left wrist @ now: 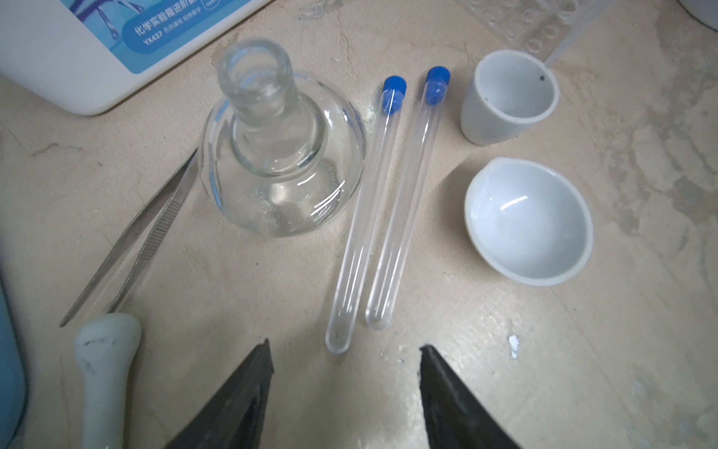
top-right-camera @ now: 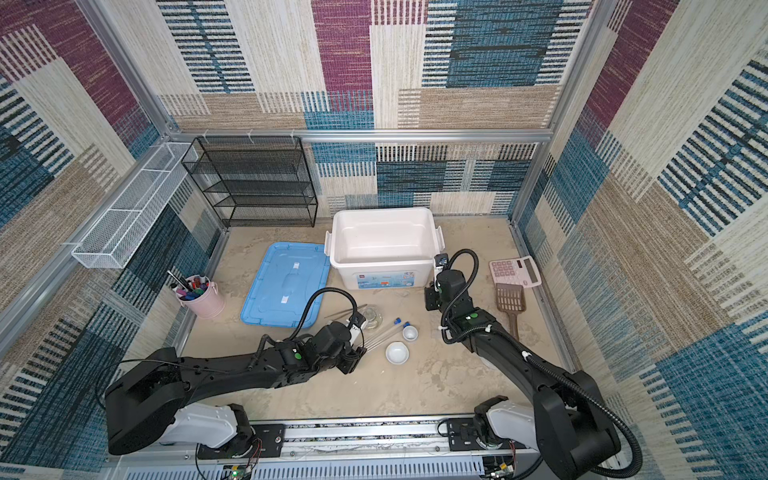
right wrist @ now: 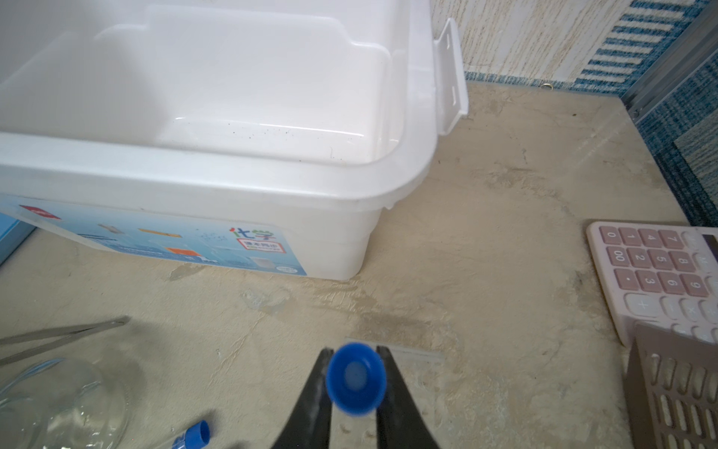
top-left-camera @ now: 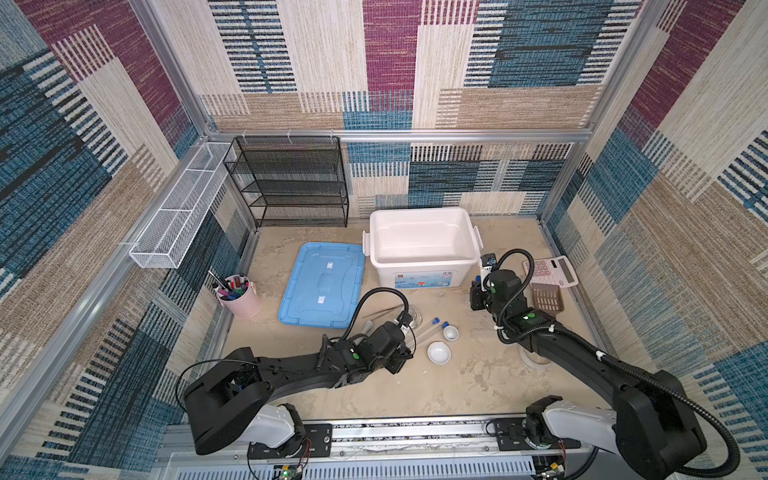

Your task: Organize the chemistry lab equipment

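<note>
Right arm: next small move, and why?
Probably lift the right gripper forward over the rim of the white bin. Its jaws pinch a blue-capped test tube just short of the bin's front corner; the bin is open and empty, its blue lid lying beside it.

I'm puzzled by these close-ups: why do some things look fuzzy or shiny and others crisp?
Left wrist view: the flask neck looks soft, likely too near the lens; glare streaks cross its belly and the shallow dish; the tubes are crisp. Right wrist view: the blue cap in the right end effector is blurred, the calculator keys readable.
</note>
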